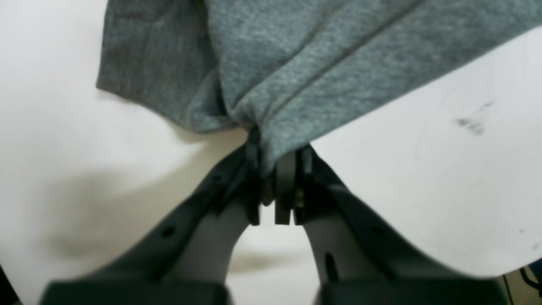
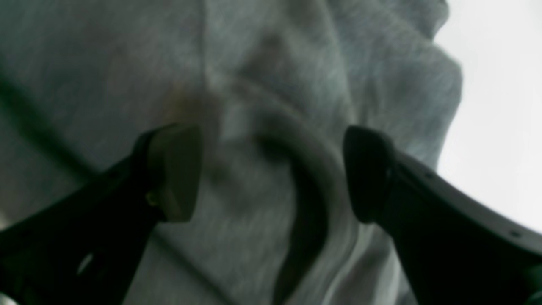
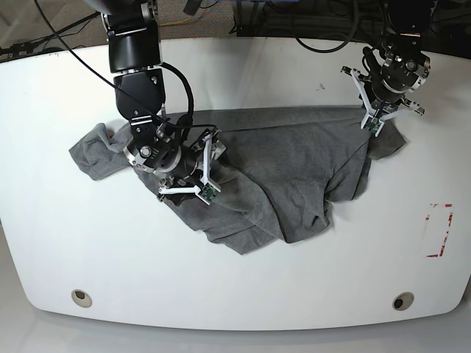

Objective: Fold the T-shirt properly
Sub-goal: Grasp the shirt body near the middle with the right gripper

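The plain heather-grey knit T-shirt (image 3: 272, 176) lies crumpled across the white table (image 3: 243, 279), its far corner pinched in the left hand (image 1: 277, 169), while the wide-spread right hand (image 2: 271, 173) hovers directly over its opposite bunched end.

A white table (image 3: 243, 294) with rounded corners fills most of the base view, with two round holes (image 3: 82, 298) near its lower corners, a red-marked strip (image 3: 438, 230) at its right edge, and dark cables (image 3: 309, 22) along the top.
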Action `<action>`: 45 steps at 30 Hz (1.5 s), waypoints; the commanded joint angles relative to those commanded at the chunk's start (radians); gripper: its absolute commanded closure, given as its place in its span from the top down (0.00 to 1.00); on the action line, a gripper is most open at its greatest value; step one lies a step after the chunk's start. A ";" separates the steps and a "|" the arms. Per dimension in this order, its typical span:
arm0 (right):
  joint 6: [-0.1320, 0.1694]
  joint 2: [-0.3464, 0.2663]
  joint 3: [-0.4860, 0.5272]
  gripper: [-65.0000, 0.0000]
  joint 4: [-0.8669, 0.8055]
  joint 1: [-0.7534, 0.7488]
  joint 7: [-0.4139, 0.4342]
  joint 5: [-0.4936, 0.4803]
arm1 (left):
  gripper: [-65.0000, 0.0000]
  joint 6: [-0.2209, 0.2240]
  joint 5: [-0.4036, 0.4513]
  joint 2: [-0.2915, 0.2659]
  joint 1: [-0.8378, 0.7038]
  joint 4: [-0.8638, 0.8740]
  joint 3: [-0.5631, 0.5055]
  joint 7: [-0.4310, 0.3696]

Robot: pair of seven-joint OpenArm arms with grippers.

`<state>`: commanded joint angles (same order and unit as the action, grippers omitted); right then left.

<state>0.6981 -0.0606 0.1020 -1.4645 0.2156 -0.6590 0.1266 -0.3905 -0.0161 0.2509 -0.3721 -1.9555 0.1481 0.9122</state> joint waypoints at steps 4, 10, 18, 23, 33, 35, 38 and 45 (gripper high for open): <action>0.000 0.028 0.000 0.74 0.060 0.008 0.023 0.034 | 0.00 0.000 0.000 0.000 0.000 0.000 0.000 0.000; 0.000 0.046 0.000 0.74 0.117 0.014 0.066 0.037 | 0.00 0.000 0.000 0.000 0.000 0.002 0.000 0.000; 0.000 0.048 -0.005 0.57 0.203 0.032 0.143 0.032 | 0.00 0.000 0.000 0.000 0.000 0.002 -0.003 0.000; 0.000 0.048 -0.005 0.40 0.215 0.043 0.144 0.031 | 0.00 0.000 0.000 0.000 0.000 0.002 -0.003 0.000; 0.000 0.049 -0.003 0.42 0.184 0.043 0.124 0.029 | 0.00 0.000 0.000 0.000 0.000 0.002 -0.003 0.000; 0.000 0.049 -0.003 0.48 0.163 0.041 0.100 0.029 | 0.00 0.000 0.000 0.000 0.000 0.003 -0.003 0.000; 0.000 0.049 -0.005 0.62 0.130 0.040 0.087 0.029 | 0.00 0.000 0.000 0.000 0.000 0.003 -0.003 0.000; 0.000 0.049 -0.006 0.54 0.196 0.066 0.094 0.029 | 0.00 0.000 0.000 0.000 0.000 0.003 -0.003 0.000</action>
<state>0.6981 -0.0115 0.0959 -1.2681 0.2816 -0.5654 0.1557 -0.3905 -0.0161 0.2509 -0.3721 -1.9525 0.1450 0.9122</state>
